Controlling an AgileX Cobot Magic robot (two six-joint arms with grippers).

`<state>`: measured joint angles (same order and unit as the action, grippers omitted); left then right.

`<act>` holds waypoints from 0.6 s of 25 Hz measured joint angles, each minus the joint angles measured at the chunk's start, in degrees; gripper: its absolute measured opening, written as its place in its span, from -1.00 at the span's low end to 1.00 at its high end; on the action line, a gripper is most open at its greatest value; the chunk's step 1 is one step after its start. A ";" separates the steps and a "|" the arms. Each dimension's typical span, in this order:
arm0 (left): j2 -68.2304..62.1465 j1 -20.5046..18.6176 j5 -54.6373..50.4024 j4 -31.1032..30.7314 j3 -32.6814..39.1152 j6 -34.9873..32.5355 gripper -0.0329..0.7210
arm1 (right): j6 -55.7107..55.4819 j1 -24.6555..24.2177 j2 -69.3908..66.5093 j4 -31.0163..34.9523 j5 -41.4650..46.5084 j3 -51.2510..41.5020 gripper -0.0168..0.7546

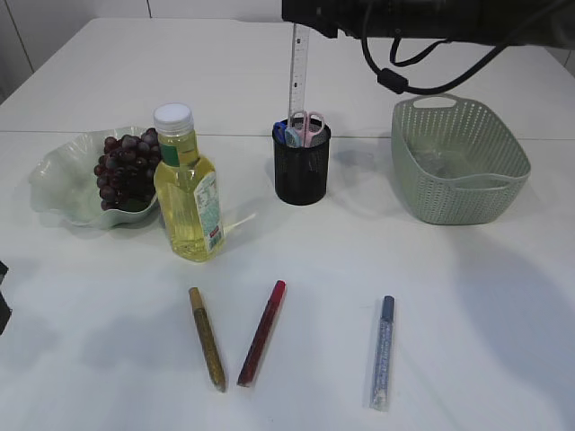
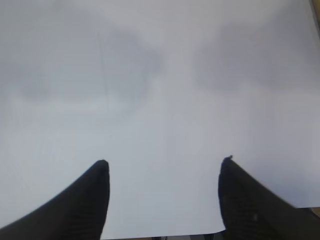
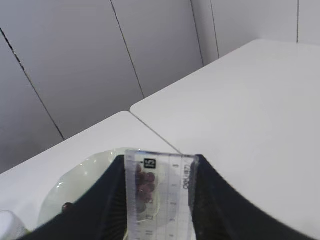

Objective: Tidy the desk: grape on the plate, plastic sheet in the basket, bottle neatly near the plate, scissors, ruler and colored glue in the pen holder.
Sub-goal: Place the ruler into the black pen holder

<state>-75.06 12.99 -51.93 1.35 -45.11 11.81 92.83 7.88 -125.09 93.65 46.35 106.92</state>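
Note:
My right gripper (image 1: 305,22) (image 3: 159,161) is shut on a clear ruler (image 1: 299,72) (image 3: 165,200). It holds the ruler upright, with the lower end at the mouth of the black mesh pen holder (image 1: 301,171). Pink scissors (image 1: 308,126) stand in the holder. Dark grapes (image 1: 126,169) (image 3: 146,182) lie on the pale green plate (image 1: 58,184) (image 3: 85,180). The yellow bottle (image 1: 187,193) stands upright next to the plate. Gold (image 1: 207,338), red (image 1: 261,332) and blue (image 1: 384,352) glue sticks lie on the table's front. A clear plastic sheet (image 1: 440,164) shows faintly inside the green basket (image 1: 463,202). My left gripper (image 2: 165,162) is open and empty over bare table.
The white table (image 1: 431,287) has a seam running across it behind the holder. The right arm and its cables (image 1: 431,54) hang over the back right, above the basket. The bottle's white cap (image 3: 7,225) shows at the lower left of the right wrist view.

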 joint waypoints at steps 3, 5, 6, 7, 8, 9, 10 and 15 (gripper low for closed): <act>0.00 0.00 -0.08 0.70 0.00 0.00 0.41 | 8.71 0.00 -2.35 5.52 -0.69 0.00 -0.18; 0.00 0.00 -0.08 1.07 0.00 0.00 0.41 | 12.78 0.00 -2.93 6.88 -1.36 0.00 -0.18; 0.00 0.00 -0.08 1.17 0.00 0.00 0.41 | 13.92 0.00 -2.93 7.14 -1.92 0.00 -0.18; 0.00 0.00 -0.08 1.17 0.00 0.00 0.41 | 14.94 0.00 -2.93 7.32 -2.39 0.00 -0.18; 0.00 0.00 -0.08 1.21 0.00 0.00 0.41 | 15.83 0.00 -2.93 7.47 -2.68 0.00 -0.18; 0.00 0.00 0.02 1.31 0.00 0.00 0.41 | 16.39 0.00 -2.93 7.56 -2.99 0.00 -0.18; 0.00 0.00 0.03 1.31 0.00 0.00 0.41 | 16.79 0.00 -2.93 7.70 -3.11 0.00 -0.18; 0.00 0.00 0.49 1.31 0.00 0.00 0.41 | 17.11 0.00 -2.93 7.82 -3.54 0.00 -0.18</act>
<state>-75.06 12.99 -51.44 2.66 -45.11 11.81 109.94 7.88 -128.03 101.46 42.81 106.92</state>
